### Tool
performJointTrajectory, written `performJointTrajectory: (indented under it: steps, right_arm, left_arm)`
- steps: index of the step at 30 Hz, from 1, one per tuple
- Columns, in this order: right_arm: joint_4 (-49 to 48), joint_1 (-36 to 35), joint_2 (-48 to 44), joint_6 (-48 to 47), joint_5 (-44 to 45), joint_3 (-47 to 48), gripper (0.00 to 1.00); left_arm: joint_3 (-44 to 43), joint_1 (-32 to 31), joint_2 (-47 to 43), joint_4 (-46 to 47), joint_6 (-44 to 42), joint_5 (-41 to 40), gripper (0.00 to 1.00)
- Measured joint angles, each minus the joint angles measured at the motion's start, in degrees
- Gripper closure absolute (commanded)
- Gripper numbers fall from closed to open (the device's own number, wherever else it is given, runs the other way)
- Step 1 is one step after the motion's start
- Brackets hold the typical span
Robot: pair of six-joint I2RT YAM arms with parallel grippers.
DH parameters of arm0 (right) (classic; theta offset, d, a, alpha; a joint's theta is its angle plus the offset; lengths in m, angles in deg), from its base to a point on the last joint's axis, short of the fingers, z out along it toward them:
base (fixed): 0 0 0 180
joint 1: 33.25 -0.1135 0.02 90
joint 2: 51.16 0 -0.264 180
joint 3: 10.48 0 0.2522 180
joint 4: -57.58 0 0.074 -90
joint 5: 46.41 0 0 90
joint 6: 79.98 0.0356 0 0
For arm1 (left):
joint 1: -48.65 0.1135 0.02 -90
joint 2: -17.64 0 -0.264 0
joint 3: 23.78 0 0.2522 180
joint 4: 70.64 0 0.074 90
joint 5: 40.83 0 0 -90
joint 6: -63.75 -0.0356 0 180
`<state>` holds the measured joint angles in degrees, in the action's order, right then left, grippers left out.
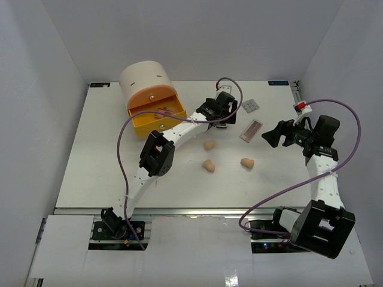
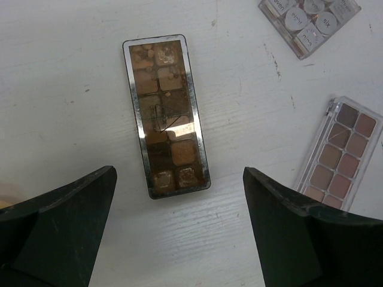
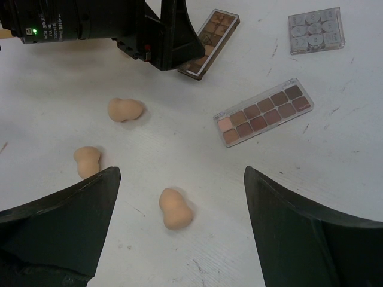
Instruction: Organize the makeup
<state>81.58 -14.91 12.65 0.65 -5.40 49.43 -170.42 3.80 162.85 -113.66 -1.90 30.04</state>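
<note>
The brown eyeshadow palette (image 2: 166,116) lies flat on the table just ahead of my open left gripper (image 2: 179,176), whose fingers hover above it with nothing between them. To its right are the pink palette (image 2: 344,152) and the grey palette (image 2: 308,21). Three tan sponges (image 1: 209,144) (image 1: 208,166) (image 1: 247,162) lie loose mid-table. My right gripper (image 3: 182,173) hangs open above the nearest sponge (image 3: 175,209), not touching it. From that view the pink palette (image 3: 263,112) sits further off, and the left gripper (image 3: 161,36) partly covers the brown palette (image 3: 209,42).
A round cream drawer unit (image 1: 146,78) stands at the back left, its yellow drawer (image 1: 157,116) pulled open toward the left arm with something small inside. White walls close in the table on three sides. A purple cable (image 1: 122,149) loops along each arm.
</note>
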Motion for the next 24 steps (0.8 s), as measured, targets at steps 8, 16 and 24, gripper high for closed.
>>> performJointTrajectory:
  steps: [8, 16, 24]
  right_arm:
    - [-0.1, 0.0, 0.0, 0.0, 0.0, 0.0, 0.10]
    - [-0.1, 0.0, 0.0, 0.0, -0.3, 0.0, 0.10]
    - [-0.1, 0.0, 0.0, 0.0, -0.5, -0.1, 0.10]
  left_arm:
    - [-1.6, -0.2, 3.9, 3.5, -1.5, -1.8, 0.02]
    - [-2.3, -0.1, 6.9, 5.2, -3.4, -3.0, 0.13]
    - [-2.3, -0.1, 7.0, 5.7, -3.7, -2.8, 0.41]
